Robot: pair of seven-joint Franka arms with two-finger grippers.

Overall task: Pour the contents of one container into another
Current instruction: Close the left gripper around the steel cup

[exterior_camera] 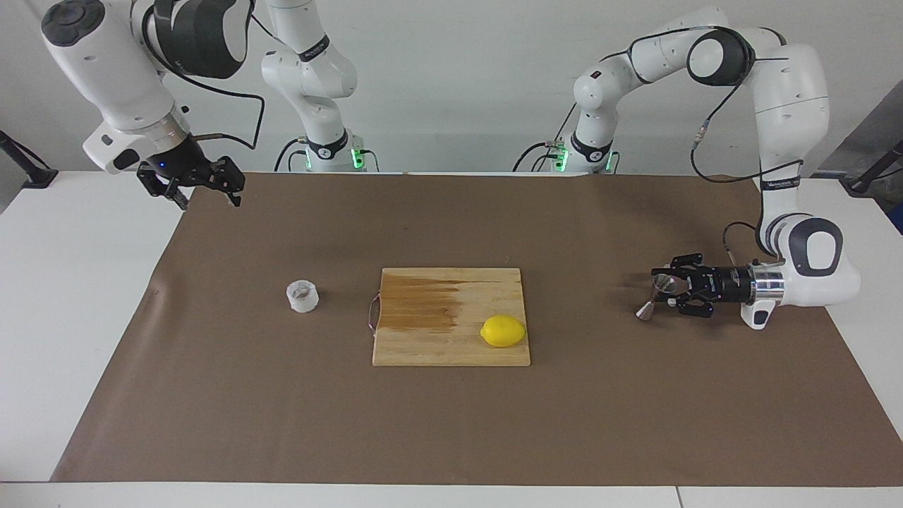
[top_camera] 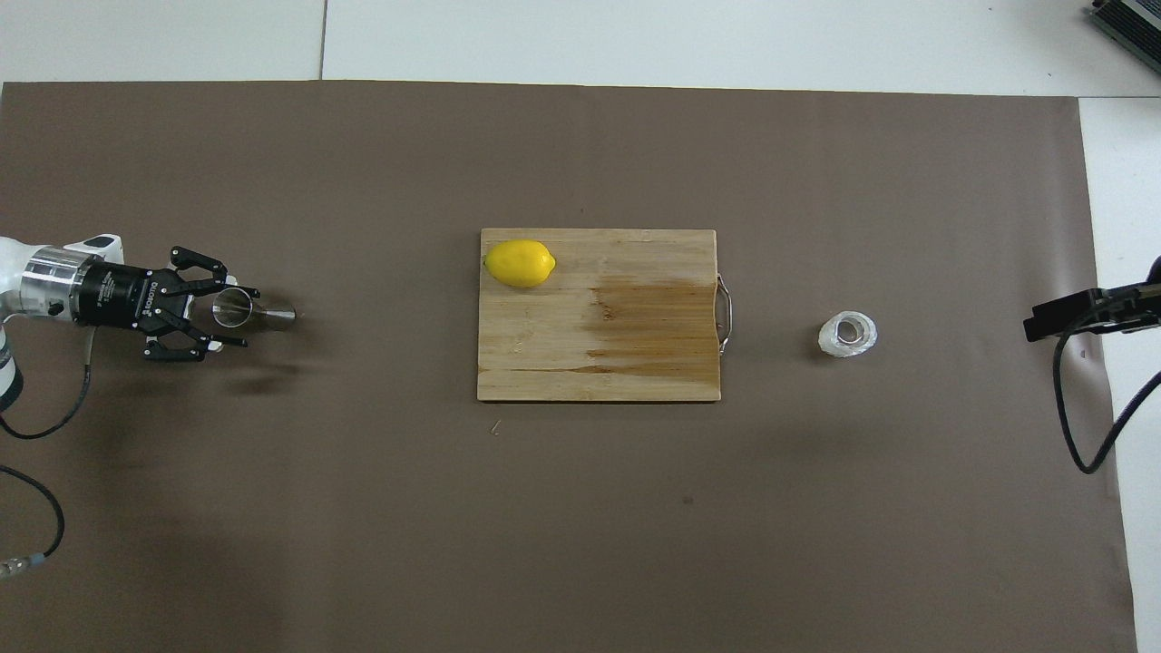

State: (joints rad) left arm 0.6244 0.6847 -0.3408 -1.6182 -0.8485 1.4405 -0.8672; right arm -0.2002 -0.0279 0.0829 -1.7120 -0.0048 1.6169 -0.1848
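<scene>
The left hand is lying level and low at its own end of the tabletop, fingers partly apart. The right hand is hanging raised, fingers spread, waiting.

A plain white wall rises past my bases. Before me spreads the white table, draped in a broad brown paper sheet, evenly lit.

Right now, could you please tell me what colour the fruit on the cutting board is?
The lemon is bright yellow, clearest in the overhead view.
</scene>
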